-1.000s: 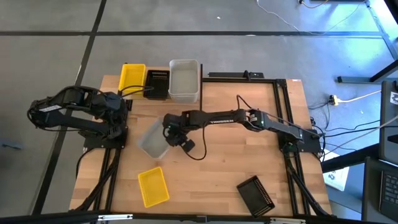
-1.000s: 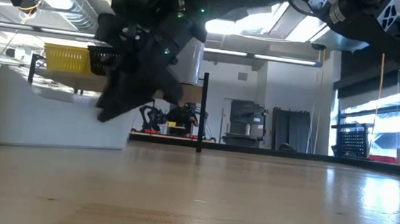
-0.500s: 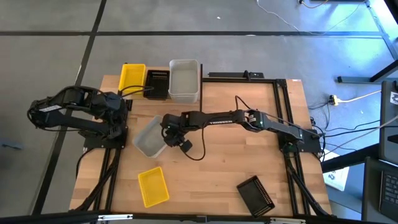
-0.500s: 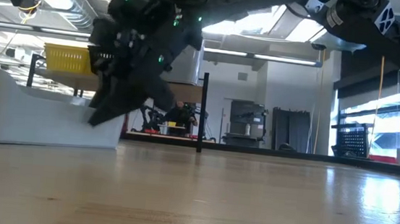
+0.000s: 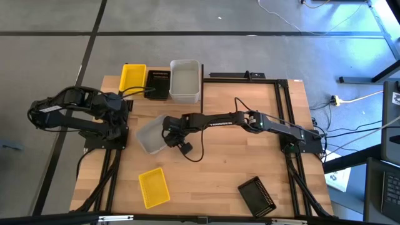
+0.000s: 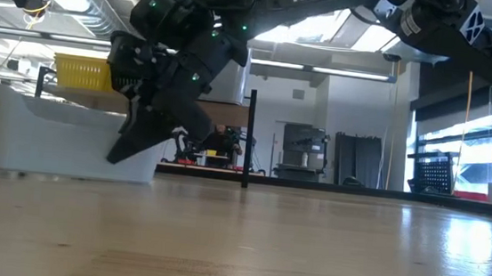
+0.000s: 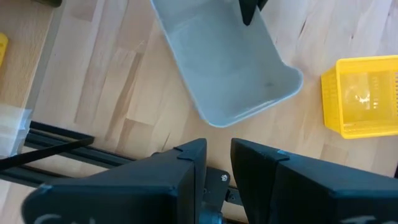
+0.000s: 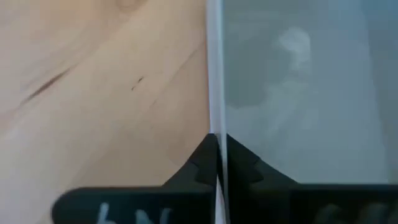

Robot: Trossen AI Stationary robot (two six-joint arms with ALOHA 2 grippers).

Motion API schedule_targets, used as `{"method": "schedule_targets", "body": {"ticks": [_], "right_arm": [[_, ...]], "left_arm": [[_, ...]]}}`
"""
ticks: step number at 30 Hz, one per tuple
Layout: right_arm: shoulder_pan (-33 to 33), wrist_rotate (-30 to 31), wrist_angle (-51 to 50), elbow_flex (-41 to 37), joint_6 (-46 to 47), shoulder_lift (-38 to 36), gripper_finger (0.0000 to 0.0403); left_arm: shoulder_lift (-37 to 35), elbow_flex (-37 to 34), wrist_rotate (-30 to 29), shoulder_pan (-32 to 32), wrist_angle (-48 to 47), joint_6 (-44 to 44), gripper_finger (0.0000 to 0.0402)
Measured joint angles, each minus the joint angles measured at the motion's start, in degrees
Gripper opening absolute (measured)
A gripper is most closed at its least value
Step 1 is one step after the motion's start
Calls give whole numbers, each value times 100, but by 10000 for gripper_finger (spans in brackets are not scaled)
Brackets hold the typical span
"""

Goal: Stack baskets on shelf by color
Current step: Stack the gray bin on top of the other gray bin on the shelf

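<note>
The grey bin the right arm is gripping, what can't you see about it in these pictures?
- Low view: the right hand covers the grey bin's near end, and the wall hides its inside.
- Right wrist view: only the pinched wall and part of the inside show; the rest is cut off by the edges.
- High view: the hand overlaps one rim; whether the bin has left the table cannot be told.

two yellow baskets [image 5: 132, 77], two black baskets [image 5: 157, 83], two translucent baskets [image 5: 185, 80]
</note>
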Motion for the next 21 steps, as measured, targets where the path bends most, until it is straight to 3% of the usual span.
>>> {"method": "schedule_targets", "body": {"ticks": [6,21], "right_arm": [[74,-515,-280,57,1223,-17,4],[862,-533,-1588,394,4426,-367,0]], "left_arm": [[0,0,1,0,-2,277,66],[-2,0,41,0,-3,1687,66]]}}
